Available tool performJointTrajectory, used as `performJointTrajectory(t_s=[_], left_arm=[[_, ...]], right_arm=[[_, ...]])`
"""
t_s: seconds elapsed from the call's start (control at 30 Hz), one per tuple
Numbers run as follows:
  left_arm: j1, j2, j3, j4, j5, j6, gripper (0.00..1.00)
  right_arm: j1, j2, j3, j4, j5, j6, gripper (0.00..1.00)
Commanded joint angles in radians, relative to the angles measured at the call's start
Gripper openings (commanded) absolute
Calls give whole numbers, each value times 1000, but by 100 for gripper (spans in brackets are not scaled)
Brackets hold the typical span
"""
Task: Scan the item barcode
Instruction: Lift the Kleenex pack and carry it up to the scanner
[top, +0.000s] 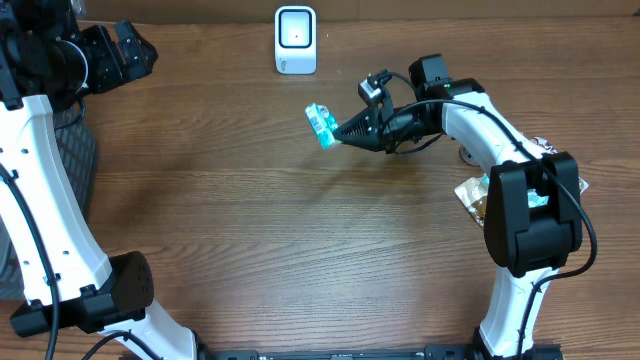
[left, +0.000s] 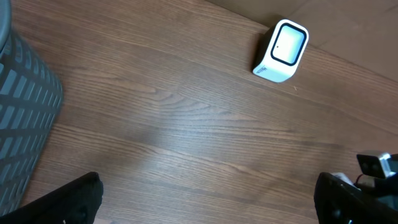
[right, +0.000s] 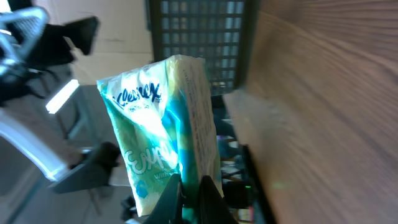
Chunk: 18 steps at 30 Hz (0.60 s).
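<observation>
Teal-and-white Kleenex tissue pack (top: 320, 126) sits pinched tight in my right gripper (top: 338, 135), above the wooden table (top: 250, 220), near the white barcode scanner (top: 295, 40); my left gripper (left: 211, 202) gapes wide, empty

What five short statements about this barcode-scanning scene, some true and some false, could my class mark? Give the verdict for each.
1. The right gripper is shut on the tissue pack. True.
2. The left gripper holds a second pack. False: it is open and empty, at the far left corner.
3. The scanner is black. False: its body is white, with a dark-framed window.
4. The scanner stands near the far edge of the table, beyond the held pack. True.
5. A grey basket sits beside the left arm. True.
</observation>
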Motion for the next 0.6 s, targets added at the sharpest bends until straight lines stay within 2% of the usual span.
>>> performJointTrajectory(t_s=[0.0,0.3,0.57], left_arm=[[-1,-11,8,1,-2,-11,100],[-1,-11,8,1,-2,-10,100],[-1,-11,8,1,-2,-10,99]], right_arm=[[-7,-19,68,4,-83,115,4],[-7,-68,300,6,-82,306,4],[-7,-137,404,5,-82,357,4]])
